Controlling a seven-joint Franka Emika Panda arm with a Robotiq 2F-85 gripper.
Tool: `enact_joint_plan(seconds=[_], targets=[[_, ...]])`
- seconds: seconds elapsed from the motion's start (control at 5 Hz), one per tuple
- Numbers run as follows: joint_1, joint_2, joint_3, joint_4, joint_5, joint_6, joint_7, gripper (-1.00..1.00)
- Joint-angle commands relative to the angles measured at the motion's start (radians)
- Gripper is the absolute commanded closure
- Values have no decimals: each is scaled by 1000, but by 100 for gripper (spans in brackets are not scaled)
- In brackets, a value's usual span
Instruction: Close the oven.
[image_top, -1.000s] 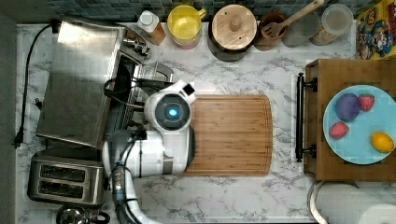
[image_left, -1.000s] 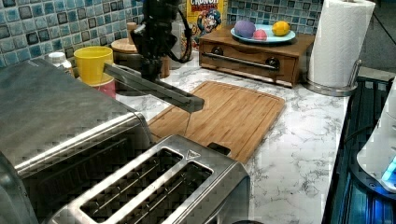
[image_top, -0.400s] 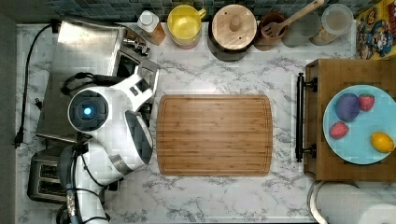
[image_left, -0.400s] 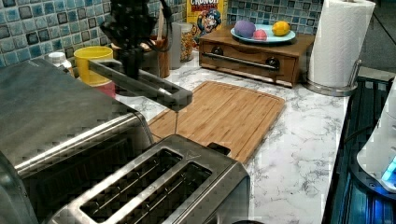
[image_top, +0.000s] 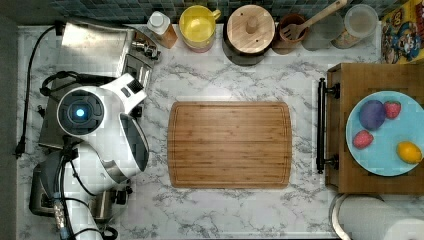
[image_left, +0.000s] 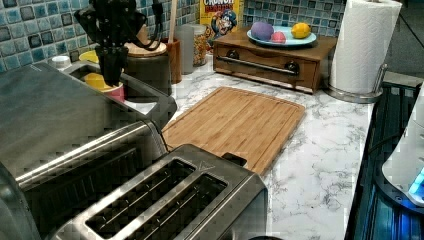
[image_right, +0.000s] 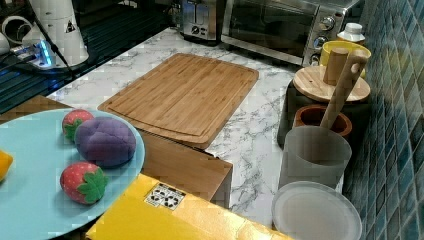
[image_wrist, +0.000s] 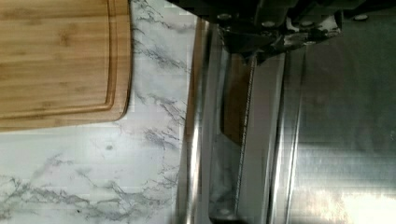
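The oven (image_top: 95, 47) sits on the marble bench (image_top: 225, 80) at about 10 o'clock in the top view, its black cord looping off at 9 o'clock. The white arm lies across its front half. In the left view the oven (image_left: 60, 115) fills the 9 o'clock side. Its glass door leans out, steep but not flush with the body. The wrist view shows the same from above: a narrow gap runs between the door's bar handle and the brushed steel top (image_wrist: 345, 140).

The gripper (image_left: 111, 67) points straight down over the door's upper edge, close above it. Whether its fingers are spread or pressed together cannot be told, either there or in the wrist view (image_wrist: 275, 35).

A two-slot toaster (image_left: 165, 205) stands just beside the oven, at 6 o'clock in the left view. A bamboo cutting board (image_top: 229, 144) lies bare at the centre of the top view.

At 12 o'clock in the left view a yellow cereal box (image_left: 218, 20) reads "CRUNCH" above a cartoon captain. A blue plate (image_top: 400, 145) of toy fruit rests on a wooden box at 3 o'clock in the top view.
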Motion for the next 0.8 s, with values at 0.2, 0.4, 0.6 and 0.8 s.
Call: enact_joint_plan(seconds=[0.2, 0.4, 0.6, 0.8], targets=[[-30, -146, -38, 23, -45, 75, 86, 100], [-69, -279, -42, -113, 147, 204, -71, 100], [-51, -278, -59, -113, 144, 205, -69, 100], [-37, -278, -73, -113, 141, 204, -67, 100]])
